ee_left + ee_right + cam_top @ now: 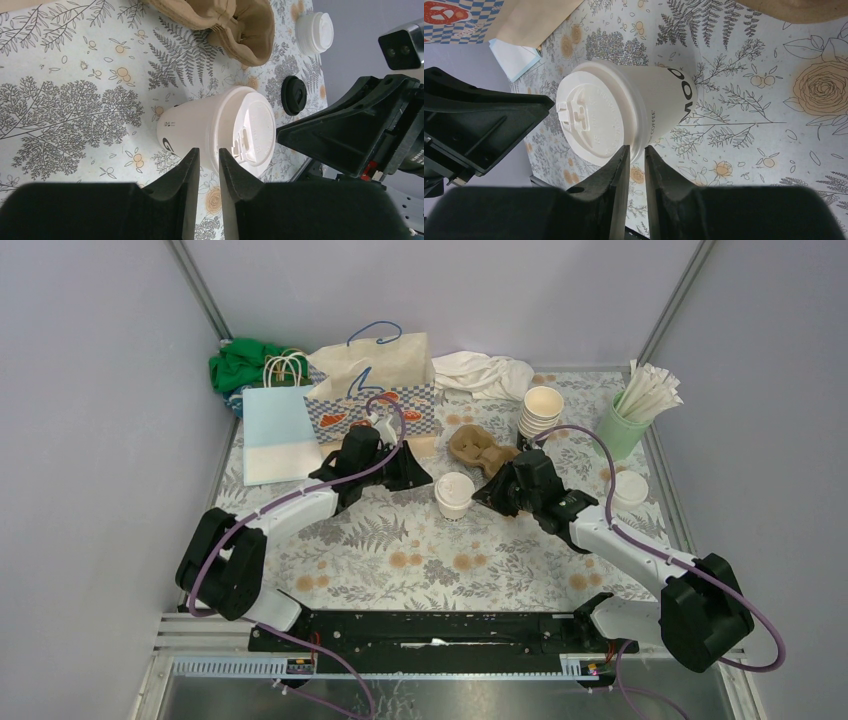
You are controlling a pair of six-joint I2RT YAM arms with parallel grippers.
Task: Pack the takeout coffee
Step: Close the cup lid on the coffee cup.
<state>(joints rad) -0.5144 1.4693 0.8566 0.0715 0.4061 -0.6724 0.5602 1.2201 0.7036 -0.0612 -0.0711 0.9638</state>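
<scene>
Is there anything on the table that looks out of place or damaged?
Yes. The brown cup carrier looks tilted, not flat, and a black lid lies loose without a cup. The lidded cup stands upright; nothing spilled.

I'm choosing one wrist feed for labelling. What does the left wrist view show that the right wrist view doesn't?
Only left wrist: a stack of white lids, a loose black lid, the right gripper, and the brown carrier with its wells. Only right wrist: the checkered bag, the light blue bag, the left gripper. Both: the middle cup, white-lidded, on the floral tablecloth, each camera's own fingers a narrow gap apart near its lid.
</scene>
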